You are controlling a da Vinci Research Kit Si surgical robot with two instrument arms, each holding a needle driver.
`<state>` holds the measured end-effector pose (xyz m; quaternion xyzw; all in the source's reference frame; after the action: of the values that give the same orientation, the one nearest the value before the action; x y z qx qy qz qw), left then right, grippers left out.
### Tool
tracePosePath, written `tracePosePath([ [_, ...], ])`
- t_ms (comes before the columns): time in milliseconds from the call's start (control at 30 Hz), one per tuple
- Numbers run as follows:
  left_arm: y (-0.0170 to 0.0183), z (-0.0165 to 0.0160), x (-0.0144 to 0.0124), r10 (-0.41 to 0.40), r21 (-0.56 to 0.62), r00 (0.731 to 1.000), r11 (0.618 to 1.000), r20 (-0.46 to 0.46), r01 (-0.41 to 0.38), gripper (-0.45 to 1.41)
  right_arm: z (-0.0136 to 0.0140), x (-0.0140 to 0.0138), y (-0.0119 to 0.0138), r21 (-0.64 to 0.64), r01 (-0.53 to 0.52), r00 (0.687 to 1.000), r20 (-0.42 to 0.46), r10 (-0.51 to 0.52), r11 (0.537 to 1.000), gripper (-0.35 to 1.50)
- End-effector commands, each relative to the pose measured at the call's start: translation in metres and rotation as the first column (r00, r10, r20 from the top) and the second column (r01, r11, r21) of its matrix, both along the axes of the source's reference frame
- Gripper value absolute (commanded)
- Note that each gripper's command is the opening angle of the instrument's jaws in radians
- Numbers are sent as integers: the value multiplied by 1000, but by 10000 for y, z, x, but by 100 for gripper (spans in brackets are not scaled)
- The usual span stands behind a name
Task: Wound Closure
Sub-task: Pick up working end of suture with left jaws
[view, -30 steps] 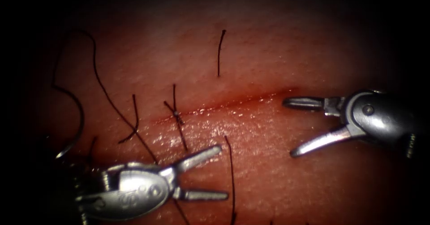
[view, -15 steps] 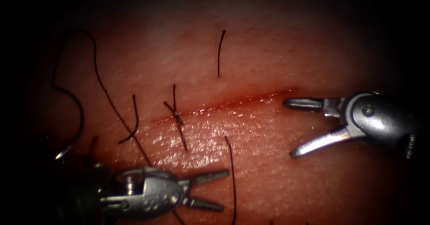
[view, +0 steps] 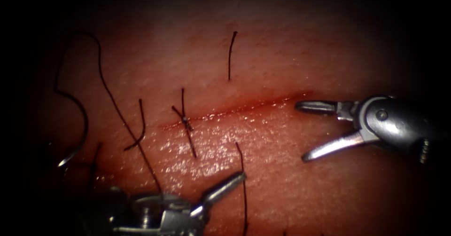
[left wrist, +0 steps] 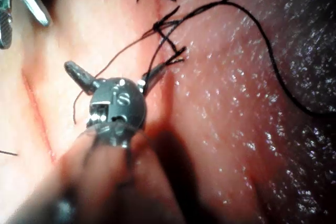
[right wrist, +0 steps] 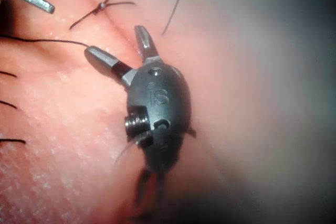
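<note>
Glistening tissue (view: 282, 170) with one cut (view: 244, 108), several knots (view: 186, 120); needle (view: 77, 123) lies free at nine o'clock. Left tool (view: 225, 189) and right tool (view: 307, 132) both gape wide, empty.

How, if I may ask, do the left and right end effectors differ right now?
The left end effector sits below the cut, pointing up-right; the right end effector sits at the cut's right end, pointing left. Both are open, holding nothing. The needle lies on tissue, far left.

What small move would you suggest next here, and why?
Probably bring the left tool toward the needle: it and the right tool stand open, holding nothing, and the needle lies on the tissue left of the cut, apparently not in it.
</note>
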<state>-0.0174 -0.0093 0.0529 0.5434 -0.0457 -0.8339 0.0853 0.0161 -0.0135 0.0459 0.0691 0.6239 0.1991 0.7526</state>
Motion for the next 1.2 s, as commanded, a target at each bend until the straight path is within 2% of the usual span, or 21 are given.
tracePosePath([
  [33, 1, 5, -6, 4, -6, 1000, 1000, 7, -4, 81, 5, 8, 3, -3, 0, 1000, -2, 0, 1000, 115],
  [133, -1, 3, -7, 13, -17, 1000, 1000, 14, -13, 50, 6, 10, 2, -5, -2, 1000, -1, 2, 1000, 115],
  [233, -3, 1, -11, 26, -23, 999, 999, 31, -25, 29, 6, 13, 0, -6, -3, 1000, 0, 3, 1000, 115],
  [300, -4, -1, -13, 35, -36, 998, 999, 43, -33, 25, 6, 13, 0, -7, -4, 1000, 0, 4, 1000, 115],
  [400, -5, -4, -17, 43, -44, 998, 998, 52, -41, -8, 7, 14, -1, -8, -4, 1000, 0, 4, 1000, 115],
  [467, -3, -4, -17, 50, -48, 997, 998, 59, -47, -45, 7, 15, -2, -10, -4, 1000, 0, 4, 1000, 113],
  [600, 8, -3, -10, 69, -58, 995, 996, 78, -65, -45, 8, 16, -9, -16, -3, 1000, 1, 3, 1000, 103],
  [667, 18, -4, -4, 75, -63, 994, 996, 86, -69, -45, 9, 20, -15, -20, 5, 1000, 10, -4, 1000, 105],
  [800, 34, -8, 3, 64, -54, 993, 997, 97, -59, -45, 8, 38, -23, -187, 40, 998, 56, -30, 982, 116],
  [900, 41, -11, 4, 64, -54, 993, 997, 97, -59, -45, 5, 53, -27, -271, 55, 996, 83, -34, 961, 115],
  [933, 45, -12, 4, 63, -56, 994, 997, 94, -58, -45, 4, 61, -29, -315, 61, 995, 96, -32, 947, 108],
  [1133, 58, -17, 6, 63, -43, 993, 997, 104, -59, -45, 8, 79, -29, -405, 64, 993, 118, -17, 912, 108],
  [1200, 63, -16, 6, 63, -40, 992, 997, 109, -59, -45, 8, 84, -30, -430, 34, 994, 105, 13, 902, 115],
])
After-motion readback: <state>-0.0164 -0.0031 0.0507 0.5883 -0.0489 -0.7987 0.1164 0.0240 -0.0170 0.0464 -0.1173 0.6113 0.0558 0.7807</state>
